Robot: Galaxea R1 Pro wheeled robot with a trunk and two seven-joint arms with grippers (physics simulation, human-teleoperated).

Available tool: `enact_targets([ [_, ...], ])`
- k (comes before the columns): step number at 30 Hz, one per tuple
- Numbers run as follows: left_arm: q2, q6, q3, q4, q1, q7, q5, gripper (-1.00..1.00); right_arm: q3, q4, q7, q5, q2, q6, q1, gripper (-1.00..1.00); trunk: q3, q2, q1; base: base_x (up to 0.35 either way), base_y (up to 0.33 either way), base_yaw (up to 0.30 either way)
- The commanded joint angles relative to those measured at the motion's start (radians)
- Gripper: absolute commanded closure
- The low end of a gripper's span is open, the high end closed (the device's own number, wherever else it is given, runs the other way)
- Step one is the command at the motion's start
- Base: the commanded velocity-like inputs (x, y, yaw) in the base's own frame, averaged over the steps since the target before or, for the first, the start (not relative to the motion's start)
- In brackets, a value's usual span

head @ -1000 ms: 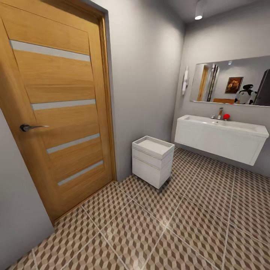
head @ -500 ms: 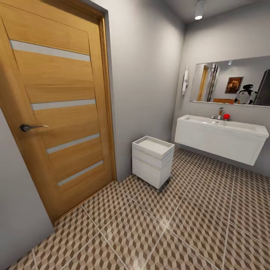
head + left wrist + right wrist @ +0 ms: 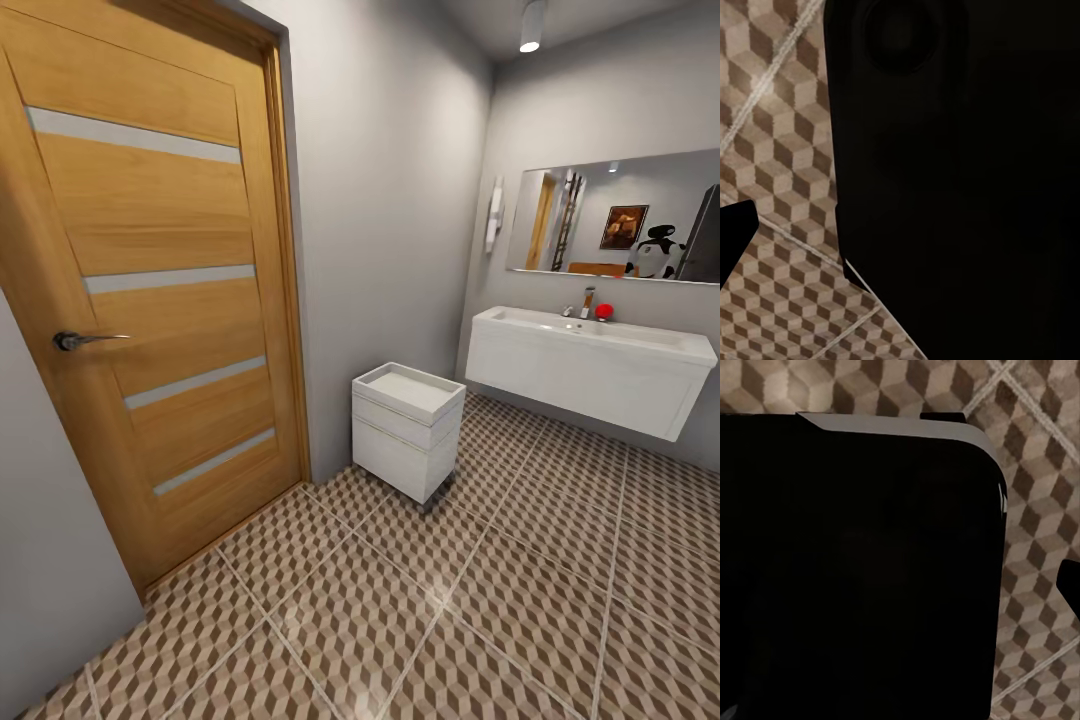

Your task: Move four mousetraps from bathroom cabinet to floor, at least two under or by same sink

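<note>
Nothing is shifting between the earlier head views and this one: the door, the small drawer unit and the sink are sitting in the same places in the picture, so the robot appears to be standing still.

The head camera is looking across the bathroom floor (image 3: pixel 520 590), tiled in a brown and beige cube pattern. A wooden door (image 3: pixel 150 290) is standing closed at the left, probably the way in. A small white drawer unit (image 3: pixel 405 430) is sitting against the grey wall. Further right, the white sink (image 3: pixel 590 370) is hanging on the wall with open floor beneath it, which is the space where at least two traps are meant to end up. A tap (image 3: pixel 585 303) and a red ball (image 3: pixel 604 311) are resting on its back edge, and a mirror (image 3: pixel 615 215) above is reflecting the room behind.

The orange-brown cabinet and the mousetraps are somewhere outside these pictures, so the robot is likely needing to turn to find them.

Both wrist cameras are pointing down at the tiles, each mostly blocked by a dark body close to the lens, seemingly because the arms are hanging tucked at the robot's sides. Whether either gripper's fingers are apart or together cannot be told.
</note>
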Motion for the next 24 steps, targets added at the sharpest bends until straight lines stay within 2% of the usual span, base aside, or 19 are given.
enact_targets([
  [1, 0.000, 0.000, 0.000, 0.000, 0.000, 0.000, 0.000, -1.00, 0.000, 0.001, 0.000, 0.000, 0.000, -0.004, -0.001, -1.00, -0.001, 0.000, 0.000, 0.000, 0.000, 0.000],
  [11, -0.002, 0.000, 0.001, 0.000, 0.000, 0.000, 0.003, -1.00, 0.000, 0.001, 0.000, -0.001, 0.001, -0.005, -0.001, -1.00, -0.001, 0.000, 0.000, 0.000, 0.000, 0.000],
  [19, -0.027, -0.004, 0.003, -0.006, 0.000, -0.002, 0.005, -1.00, -0.001, -0.001, 0.003, -0.002, 0.002, -0.012, -0.001, -1.00, -0.001, 0.000, 0.000, 0.000, 0.000, 0.000],
  [21, -0.030, -0.008, 0.003, -0.014, 0.000, -0.002, 0.005, -1.00, -0.001, -0.001, 0.004, -0.001, 0.002, -0.025, -0.001, -1.00, -0.001, 0.000, 0.000, 0.000, 0.000, 0.000],
  [24, -0.027, -0.019, 0.004, -0.054, 0.000, -0.003, 0.002, -1.00, 0.000, -0.008, 0.005, 0.000, 0.001, -0.084, -0.001, -1.00, -0.001, 0.000, 0.000, 0.000, 0.000, 0.000],
])
